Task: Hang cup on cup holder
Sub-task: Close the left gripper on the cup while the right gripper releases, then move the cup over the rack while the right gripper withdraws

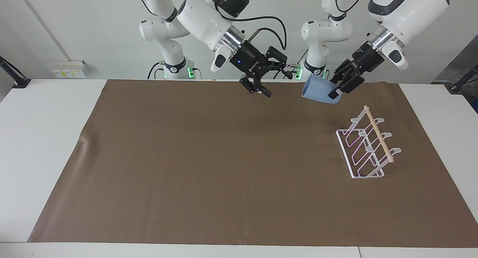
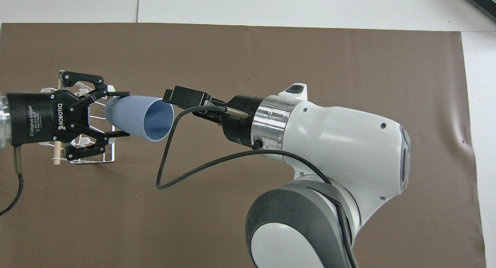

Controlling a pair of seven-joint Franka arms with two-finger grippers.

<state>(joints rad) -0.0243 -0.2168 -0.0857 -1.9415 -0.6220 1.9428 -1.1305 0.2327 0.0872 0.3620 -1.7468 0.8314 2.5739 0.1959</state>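
Note:
The light-blue cup (image 1: 319,92) (image 2: 139,118) hangs in the air, tilted on its side, with its mouth turned toward the right arm. My left gripper (image 1: 339,90) (image 2: 124,113) is shut on its base end, over the mat just beside the cup holder. The white wire cup holder (image 1: 368,148) with its wooden dowel stands on the mat toward the left arm's end. In the overhead view the left gripper covers most of the cup holder (image 2: 56,158). My right gripper (image 1: 278,85) (image 2: 186,101) is open and empty, clear of the cup's mouth, over the mat.
A brown mat (image 1: 224,157) covers most of the white table (image 1: 41,138). It has a small crease (image 1: 84,142) toward the right arm's end. The right gripper's black cable (image 2: 166,175) loops below its wrist.

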